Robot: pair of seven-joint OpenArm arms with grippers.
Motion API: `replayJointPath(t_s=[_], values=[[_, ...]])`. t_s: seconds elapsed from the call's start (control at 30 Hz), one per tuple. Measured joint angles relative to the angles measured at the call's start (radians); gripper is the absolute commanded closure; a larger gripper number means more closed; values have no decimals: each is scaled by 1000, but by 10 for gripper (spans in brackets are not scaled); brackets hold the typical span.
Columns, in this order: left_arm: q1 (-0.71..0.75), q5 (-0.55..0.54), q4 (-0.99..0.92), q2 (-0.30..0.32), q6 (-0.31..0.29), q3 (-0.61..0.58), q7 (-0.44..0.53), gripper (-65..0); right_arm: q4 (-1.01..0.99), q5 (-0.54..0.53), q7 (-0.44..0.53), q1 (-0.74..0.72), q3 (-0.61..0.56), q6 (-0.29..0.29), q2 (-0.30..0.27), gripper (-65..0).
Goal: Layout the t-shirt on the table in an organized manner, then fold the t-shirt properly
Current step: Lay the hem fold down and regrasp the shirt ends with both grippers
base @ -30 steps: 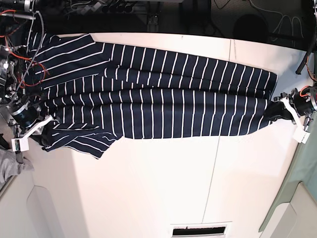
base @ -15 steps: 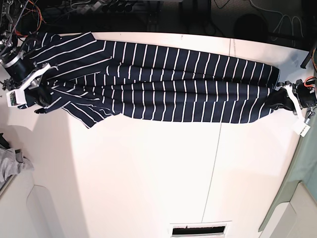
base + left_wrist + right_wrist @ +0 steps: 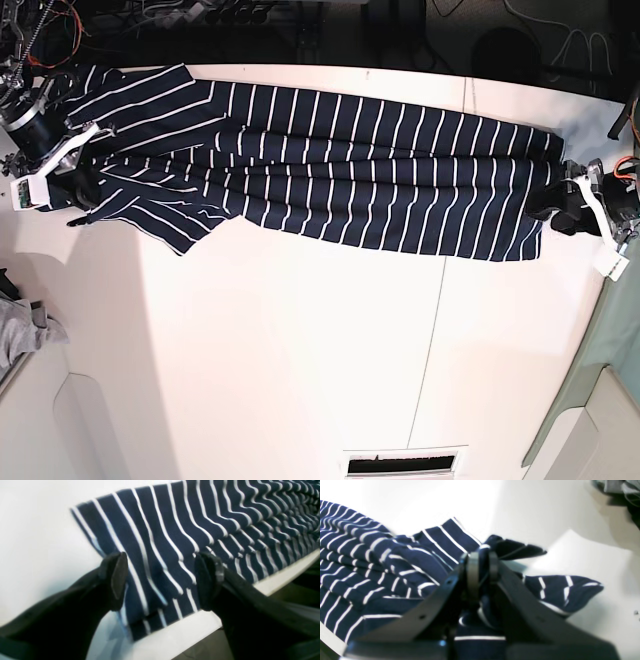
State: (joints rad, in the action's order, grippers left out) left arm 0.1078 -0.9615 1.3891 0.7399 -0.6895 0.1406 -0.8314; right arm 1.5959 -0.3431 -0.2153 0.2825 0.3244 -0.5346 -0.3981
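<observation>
White tabletop [image 3: 300, 370] in base view, t-shirt [image 3: 350, 175] across its far part, between my two grippers. Since the last frame my left gripper [image 3: 555, 212] let go: the hem corner beside it now hangs flatter, lower. Right side barely changed.

Left wrist view: left fingers [image 3: 112, 580] spread wide, nothing gripped, striped cloth running between and beyond them. Fingertips blurred; can't tell if they touch cloth.

Right wrist view: right gripper [image 3: 482, 562] closed on bunched shirt, folds either side of my fingers. Pinch point blurry; shirt cut off at left.
</observation>
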Motion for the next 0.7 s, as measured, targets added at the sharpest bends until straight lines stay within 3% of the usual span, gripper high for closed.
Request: replayJointPath(t_s=[0.07, 0.17, 0.23, 0.47, 0.7], values=[[0, 66, 0, -3, 5, 0, 67, -439, 0, 4, 0, 0, 0, 0, 0, 0], [-21, 167, -8, -33, 136, 0, 119, -439, 0, 5, 0, 0, 0, 0, 0, 0], [-57, 194, -37, -67, 155, 1, 118, -438, 0, 7, -2, 0, 0, 0, 0, 0], [-263, 254, -375, -187, 180, 3, 127, -438, 0, 11, -4, 0, 0, 0, 0, 0], [-388, 312, -613, -208, 176, 5, 232, -438, 0, 15, -22, 0, 0, 0, 2, 0]])
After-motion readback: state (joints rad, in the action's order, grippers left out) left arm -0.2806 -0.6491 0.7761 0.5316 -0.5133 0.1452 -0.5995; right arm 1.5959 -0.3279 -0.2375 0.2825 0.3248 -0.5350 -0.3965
